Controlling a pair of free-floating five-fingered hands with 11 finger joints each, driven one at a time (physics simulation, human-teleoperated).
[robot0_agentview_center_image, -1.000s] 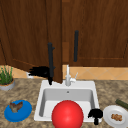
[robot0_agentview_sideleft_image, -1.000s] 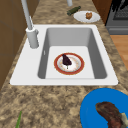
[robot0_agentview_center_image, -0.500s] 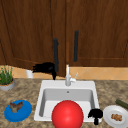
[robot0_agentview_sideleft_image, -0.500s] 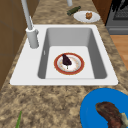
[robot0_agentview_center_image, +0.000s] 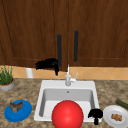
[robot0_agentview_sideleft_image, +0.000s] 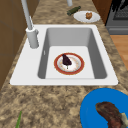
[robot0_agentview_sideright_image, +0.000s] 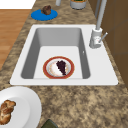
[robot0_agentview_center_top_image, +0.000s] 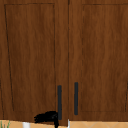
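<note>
Black left hand (robot0_agentview_center_image: 48, 64) hangs at the bottom end of the left cabinet door handle (robot0_agentview_center_image: 59, 50), fingers stretched out sideways away from the handle, thumb pointing down just beside its lower tip; can't tell if it touches. Fingers look straight, gripping nothing. Upper view shows the same hand (robot0_agentview_center_top_image: 47, 116) with the handle (robot0_agentview_center_top_image: 59, 102) rising from its thumb side. Second door handle (robot0_agentview_center_image: 76, 46) stands just past the first, on the far side from the fingers

Right hand (robot0_agentview_center_image: 95, 114) hovers low at the front rim of the sink (robot0_agentview_center_image: 50, 86), fingers bunched and curled, one digit pointing down, holding nothing. Red ball shape (robot0_agentview_center_image: 67, 114) sits just beside it toward the left hand; white plate (robot0_agentview_center_image: 112, 122) with a browned piece of food (robot0_agentview_center_image: 116, 117) lies on the table (robot0_agentview_center_image: 110, 91) on its other side, a dark green vegetable (robot0_agentview_center_image: 121, 103) behind that plate

Faucet (robot0_agentview_center_image: 68, 78) stands below and beside the left hand's thumb. Blue plate (robot0_agentview_center_image: 18, 113) with a brown chunk (robot0_agentview_center_image: 15, 106) is on the table well below the left fingers, potted plant (robot0_agentview_center_image: 6, 78) and a white cup (robot0_agentview_center_image: 29, 72) out beyond their tips

Side views: red-rimmed plate (robot0_agentview_sideleft_image: 69, 64) with a dark wedge of food (robot0_agentview_sideleft_image: 66, 60) lies flat in the sink basin
</note>
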